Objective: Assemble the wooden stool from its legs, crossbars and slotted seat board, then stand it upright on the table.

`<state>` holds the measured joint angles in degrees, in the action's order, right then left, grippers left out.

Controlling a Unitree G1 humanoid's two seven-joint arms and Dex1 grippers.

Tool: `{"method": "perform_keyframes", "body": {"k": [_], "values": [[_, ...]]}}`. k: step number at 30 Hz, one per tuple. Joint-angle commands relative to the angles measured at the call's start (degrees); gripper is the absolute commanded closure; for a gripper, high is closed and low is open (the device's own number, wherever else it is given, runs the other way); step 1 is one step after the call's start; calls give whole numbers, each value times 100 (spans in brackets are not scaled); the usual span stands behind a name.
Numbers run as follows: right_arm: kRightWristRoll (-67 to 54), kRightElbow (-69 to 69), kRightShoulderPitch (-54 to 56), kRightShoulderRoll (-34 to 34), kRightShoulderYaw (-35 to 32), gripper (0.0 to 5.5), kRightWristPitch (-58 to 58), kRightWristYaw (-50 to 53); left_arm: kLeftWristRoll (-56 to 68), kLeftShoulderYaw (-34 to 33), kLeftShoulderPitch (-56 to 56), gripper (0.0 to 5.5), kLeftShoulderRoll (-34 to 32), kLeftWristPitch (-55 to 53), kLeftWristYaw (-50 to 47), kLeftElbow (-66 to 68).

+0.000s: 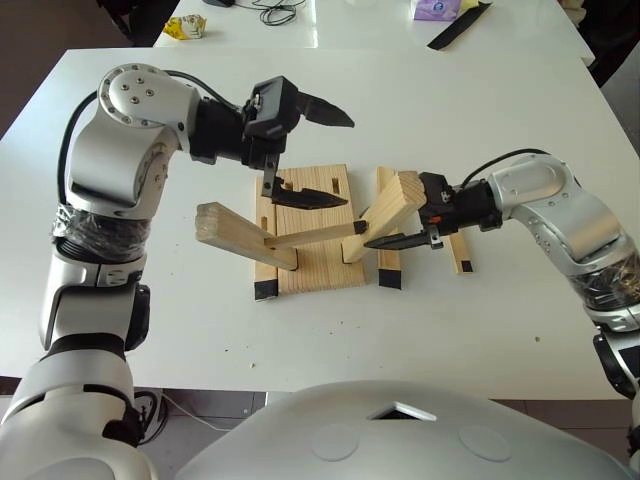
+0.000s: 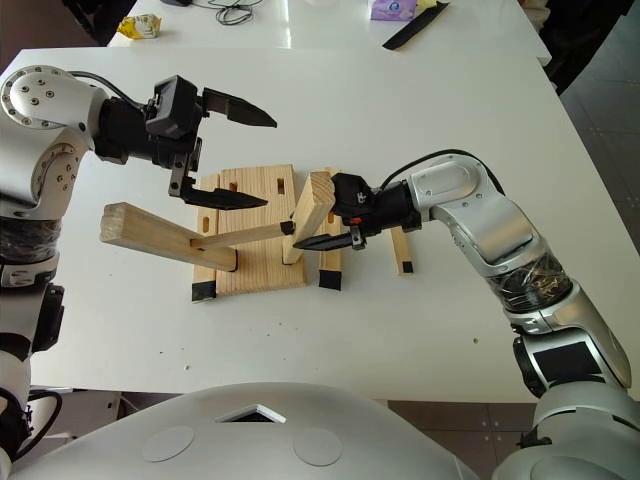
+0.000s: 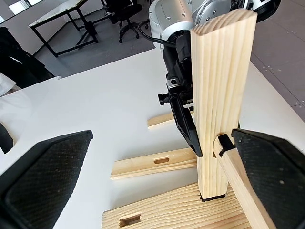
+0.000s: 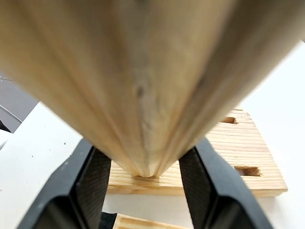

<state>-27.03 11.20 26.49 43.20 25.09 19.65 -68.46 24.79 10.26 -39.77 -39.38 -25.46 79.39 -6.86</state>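
The slotted seat board (image 1: 318, 262) lies flat on the white table. Two wooden legs stand in it: a left leg (image 1: 232, 233) leaning outward and a right leg (image 1: 390, 203), joined by a crossbar (image 1: 312, 237). My right gripper (image 1: 398, 226) is shut on the right leg (image 4: 143, 71), with its fingers (image 4: 90, 186) on either side of the wood. My left gripper (image 1: 346, 162) hovers open above the board's far half, holding nothing; its pads (image 3: 47, 176) frame the right leg (image 3: 221, 95).
A loose leg (image 1: 386, 256) with a black foot and a thinner piece (image 1: 460, 250) lie just right of the board. A yellow packet (image 1: 186, 27) and a black strip (image 1: 458, 26) rest on the far table. Bare table lies in front of and behind the board.
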Motion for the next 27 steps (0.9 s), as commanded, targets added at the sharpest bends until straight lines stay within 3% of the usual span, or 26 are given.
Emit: {"method": "perform_keyframes", "body": {"k": [1,27], "values": [[670,-231,-442,121,493,346,454,14,-59,144,84,10,-10,78,53,-92],[764,-226,-389,100,582,346,419,-28,-572,685,578,10,2,680,92,46]]}}
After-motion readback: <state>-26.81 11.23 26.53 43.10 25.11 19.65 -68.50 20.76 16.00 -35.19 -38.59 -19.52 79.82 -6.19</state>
